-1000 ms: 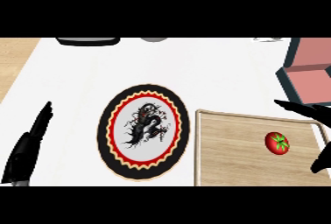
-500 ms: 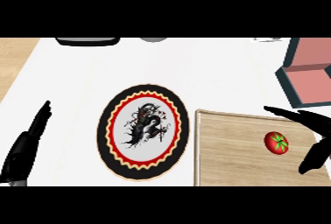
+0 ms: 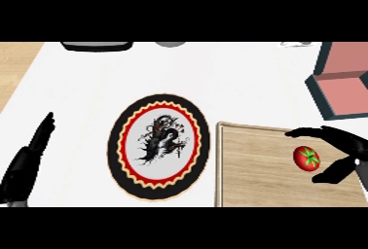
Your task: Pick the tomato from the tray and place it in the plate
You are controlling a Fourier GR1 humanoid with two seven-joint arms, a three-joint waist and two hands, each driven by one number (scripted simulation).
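A red tomato point(image 3: 307, 158) with a green stem lies on the wooden tray point(image 3: 251, 170) at the lower right. My right hand point(image 3: 343, 145) comes in from the right edge, open, with fingers arched over the tomato's far side and the thumb below it, not closed on it. A round plate point(image 3: 159, 146) with a black rim, red zigzag ring and a dark dragon figure sits left of the tray. My left hand point(image 3: 27, 160) rests open at the lower left, fingers pointing up.
A pink box with a dark teal frame point(image 3: 343, 82) stands at the right back. A dark object point(image 3: 97, 45) and a grey round item point(image 3: 171, 44) sit at the counter's far edge. Wooden surface shows at the far left point(image 3: 14, 73).
My right hand has moved left over the tray, so its fingers and thumb now bracket the tomato. The tomato, plate and left hand have stayed put.
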